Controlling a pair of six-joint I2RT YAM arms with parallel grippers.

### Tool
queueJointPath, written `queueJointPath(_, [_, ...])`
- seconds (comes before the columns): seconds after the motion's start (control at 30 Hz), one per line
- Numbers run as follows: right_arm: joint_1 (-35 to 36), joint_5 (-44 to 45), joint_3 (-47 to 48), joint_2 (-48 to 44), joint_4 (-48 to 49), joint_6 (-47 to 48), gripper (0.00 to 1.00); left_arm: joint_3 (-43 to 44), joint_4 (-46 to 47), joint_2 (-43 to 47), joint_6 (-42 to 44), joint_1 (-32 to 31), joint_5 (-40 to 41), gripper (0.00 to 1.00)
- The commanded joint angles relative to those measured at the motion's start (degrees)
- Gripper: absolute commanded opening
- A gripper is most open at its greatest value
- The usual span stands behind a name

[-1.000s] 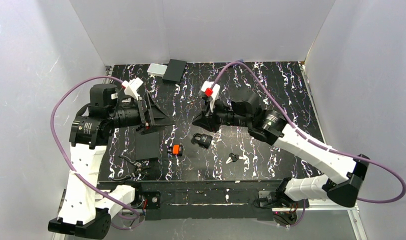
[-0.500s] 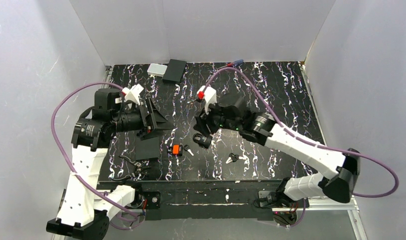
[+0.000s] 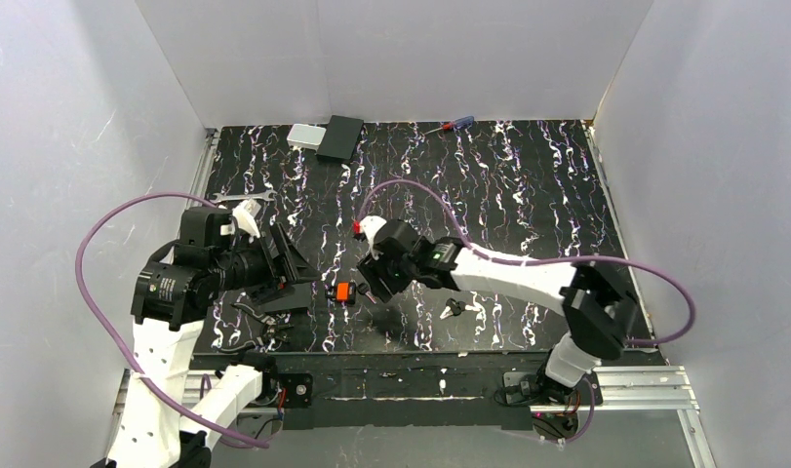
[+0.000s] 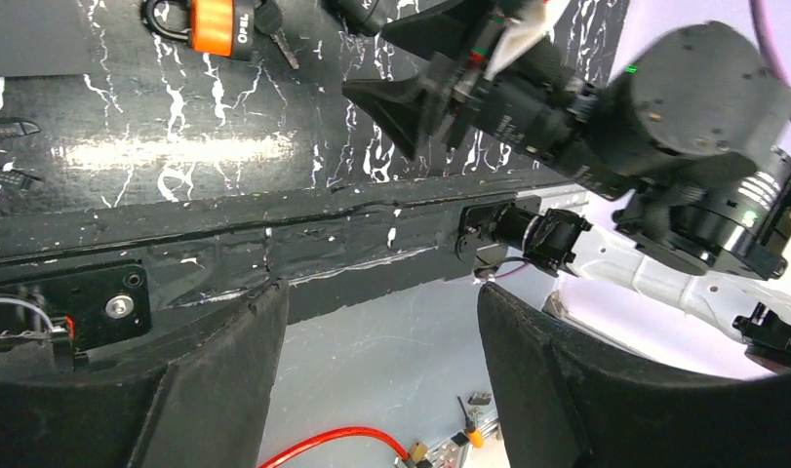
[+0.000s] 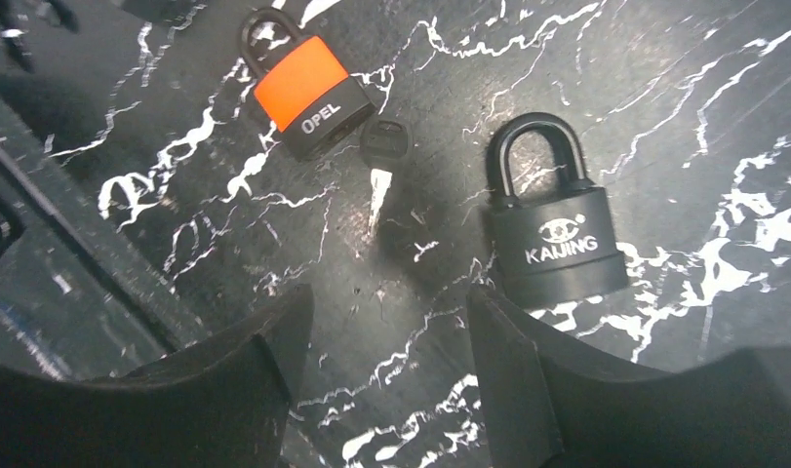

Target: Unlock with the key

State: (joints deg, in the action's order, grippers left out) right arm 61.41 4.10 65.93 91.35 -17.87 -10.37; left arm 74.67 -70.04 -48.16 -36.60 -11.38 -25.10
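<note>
In the right wrist view a tiny key (image 5: 379, 168) with a dark head and silvery blade lies flat on the marbled black table, between an orange padlock (image 5: 308, 93) and a black padlock (image 5: 557, 239). My right gripper (image 5: 386, 302) hovers open just short of them, nothing between its fingers, one fingertip close to the black padlock's base. From above, the right gripper (image 3: 374, 281) covers the black padlock, beside the orange padlock (image 3: 344, 292). My left gripper (image 3: 301, 281) is open and empty left of the orange padlock; its wrist view looks past the table's near edge.
A second small key (image 3: 454, 309) lies right of the right gripper. Dark hand tools (image 3: 262, 322) sit at the near left. A grey box (image 3: 303, 136), a black box (image 3: 340, 137) and a screwdriver (image 3: 450, 125) lie along the far edge.
The right arm came down, settling over the black padlock, and its jaws opened. The left arm drew nearer the near edge, still open.
</note>
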Motion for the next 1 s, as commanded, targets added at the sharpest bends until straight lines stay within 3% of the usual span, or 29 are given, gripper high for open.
queueJointPath(0.0, [1.80, 4.40, 4.87, 6.70, 2.16, -4.18, 0.66, -0.23, -1.83, 0.24, 1.24, -0.05, 2.79, 0.69])
queueJointPath(0.33, [4.91, 9.68, 14.93, 20.78, -1.96, -5.90, 0.63, 0.83, -3.60, 1.03, 3.55, -0.05, 3.77, 0.69])
queueJointPath(0.63, [4.86, 10.54, 15.77, 25.03, -1.42, -6.11, 0.60, -0.66, -5.01, 3.40, 4.13, -0.05, 4.71, 0.69])
queueJointPath(0.97, [4.57, 9.53, 16.41, 27.38, -1.58, -5.31, 0.49, -0.62, -5.15, 2.92, 4.34, -0.05, 4.60, 0.69])
